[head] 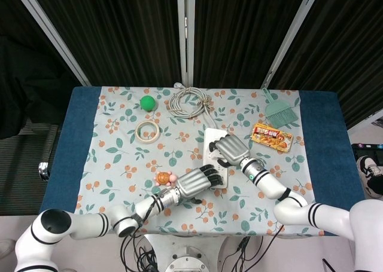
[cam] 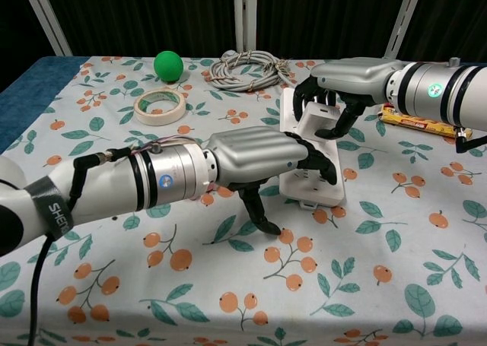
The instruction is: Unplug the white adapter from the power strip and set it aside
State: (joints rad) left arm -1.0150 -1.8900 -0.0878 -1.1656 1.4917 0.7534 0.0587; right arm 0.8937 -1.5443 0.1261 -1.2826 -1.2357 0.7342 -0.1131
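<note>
Nearest the robot, the left hand (cam: 255,160) lies palm down with its fingers (cam: 318,162) curled over the near end of the strip (cam: 308,185) and its thumb reaching to the cloth beside it. It grips nothing; judging by the pose, it is there to pin the strip so it will not lift when the plug is pulled. Just beyond it, on the far half of the strip, the right hand (cam: 342,87) arches over the adapter (cam: 319,119), fingers on the far side and thumb on the near side, pinching the white block from above. That grip suits a straight upward pull. The adapter looks seated in its socket, though the fingers hide the joint, so I cannot tell whether it has started to rise.

Left of the left hand sits a small orange toy (head: 166,179). Farther out, beyond both hands, lie a tape roll (cam: 159,106), a green ball (cam: 168,63) and a coiled cable (cam: 247,70). Right of the right hand, a snack packet (head: 271,137) and a green brush (head: 279,112) leave open bench nearby for setting the adapter down.
</note>
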